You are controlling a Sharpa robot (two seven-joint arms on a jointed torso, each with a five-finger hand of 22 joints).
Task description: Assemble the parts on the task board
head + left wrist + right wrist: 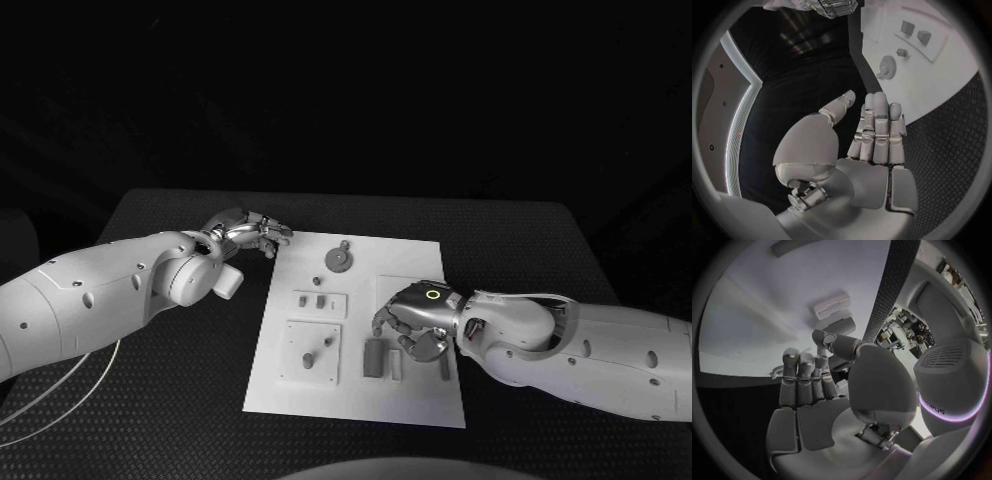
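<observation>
L hand (248, 234) off task board (418, 255) corner, R hand (411, 322) over grey parts (384, 357) on it

The flat white rectangular task board (418, 255) lies in the middle of the black textured table (173, 420), with bare table along its near, left and far edges. The silver left hand (248, 233) hovers off the board's far-left corner, fingers straight and holding nothing, so that corner is crowded. The silver right hand (414, 322) sits over the board's right-middle, covering the surface there beside the upright grey block parts (378, 357). The round grey gear part (339, 260) and the low raised plates (313, 352) on the left half stand uncovered.
</observation>
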